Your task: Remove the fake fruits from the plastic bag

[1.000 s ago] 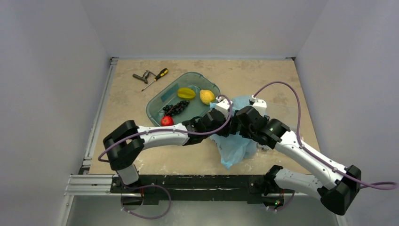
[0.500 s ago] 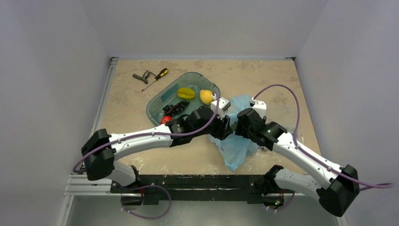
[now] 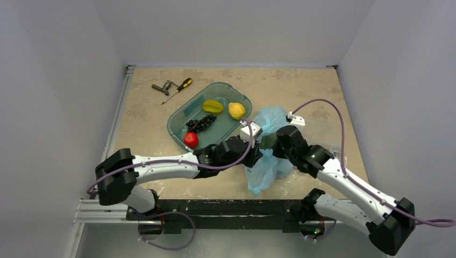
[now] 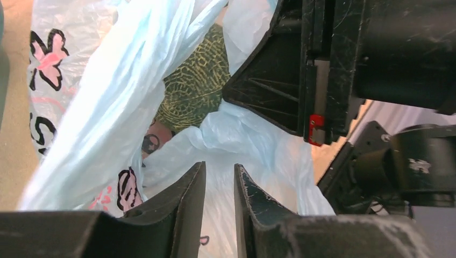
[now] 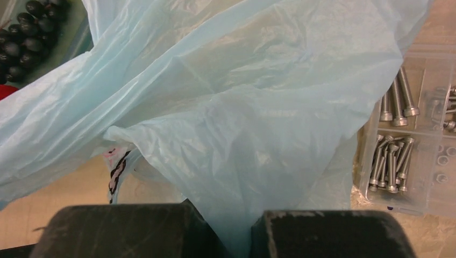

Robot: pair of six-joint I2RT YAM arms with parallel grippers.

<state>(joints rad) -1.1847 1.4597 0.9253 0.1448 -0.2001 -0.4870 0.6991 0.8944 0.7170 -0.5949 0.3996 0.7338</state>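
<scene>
The light-blue plastic bag (image 3: 266,167) lies crumpled at the table's middle right, between my two grippers. A dull-green rough-skinned fake fruit (image 4: 196,86) shows through the bag's mouth in the left wrist view, ahead of my left gripper (image 4: 219,166). That gripper's jaws stand a narrow gap apart, and bag film (image 4: 107,107) fills the view behind them. My right gripper (image 5: 232,215) is shut on a fold of the bag (image 5: 242,107), the film bunched between its fingers. From above, the left gripper (image 3: 257,146) and the right gripper (image 3: 277,141) nearly meet over the bag.
A teal tray (image 3: 180,121) at the back left holds a star fruit (image 3: 213,106), a lemon (image 3: 236,110), black grapes (image 3: 200,123) and a red fruit (image 3: 190,139). A screwdriver (image 3: 178,89) and a metal tool (image 3: 163,87) lie behind it. A clear box of screws (image 5: 408,134) sits beside the bag.
My right gripper has closed on the bag's film. The left gripper has narrowed and shifted nearer over the bag. The bag's far part now stands up more.
</scene>
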